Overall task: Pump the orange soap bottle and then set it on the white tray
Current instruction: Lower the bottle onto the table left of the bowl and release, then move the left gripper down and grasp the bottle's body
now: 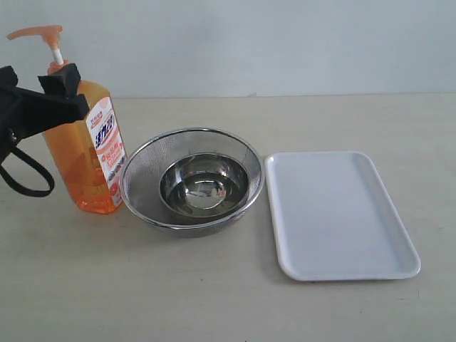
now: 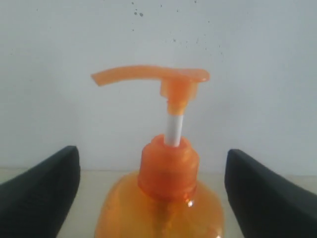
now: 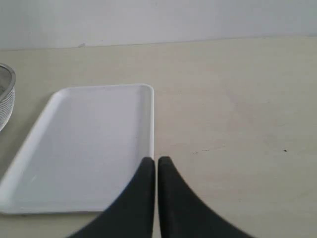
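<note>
As left gripper (image 2: 152, 151) straddles orange soap bottle (image 1: 75, 167), side-on

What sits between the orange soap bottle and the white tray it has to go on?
A steel mesh bowl, with a smaller steel bowl inside, stands right between the orange soap bottle and the white tray, close to both. The bottle would probably need lifting over or around it.

Left hand (image 2: 152, 154) stands spread wide (right hand (image 3: 157, 161) is pressed fully closed).
</note>
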You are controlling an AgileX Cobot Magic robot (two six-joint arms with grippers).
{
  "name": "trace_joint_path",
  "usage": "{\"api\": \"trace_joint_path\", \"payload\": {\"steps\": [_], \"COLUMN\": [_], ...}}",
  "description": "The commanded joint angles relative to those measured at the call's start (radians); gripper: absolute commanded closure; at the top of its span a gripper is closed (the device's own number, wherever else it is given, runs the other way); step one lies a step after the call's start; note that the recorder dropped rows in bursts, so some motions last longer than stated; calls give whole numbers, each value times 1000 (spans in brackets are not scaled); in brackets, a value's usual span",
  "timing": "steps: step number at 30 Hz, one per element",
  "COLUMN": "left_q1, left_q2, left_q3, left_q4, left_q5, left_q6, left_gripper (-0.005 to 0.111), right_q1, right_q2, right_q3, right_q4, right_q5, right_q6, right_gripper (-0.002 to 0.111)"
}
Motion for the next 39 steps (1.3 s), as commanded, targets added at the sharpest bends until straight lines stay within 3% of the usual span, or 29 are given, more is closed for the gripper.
{"api": "trace_joint_path", "payload": {"steps": [1, 18, 27, 35, 39], "left_q1": [-3, -3, -3, -3, -3], "left_q2": [-46, -343, -353, -353, -353], "left_q3": [49, 333, 353, 353, 353], "left_q4": [-6, 176, 397, 397, 294], "left_q5": [33, 90, 152, 195, 189], "left_q6": [24, -92, -124, -177, -170], "left_gripper": [32, 32, 32, 32, 32], "right_q1": [-1, -1, -1, -1, -1], "right_q2": [-5, -5, -5, -5, -5], "right_q3": [-1, -1, -1, -1, -1], "right_q4": [1, 1, 1, 1, 1], "right_q5": [-3, -3, -3, -3, -3], "right_q6": [-2, -2, -2, -2, -2], "right_gripper": [108, 108, 108, 108, 108]}}
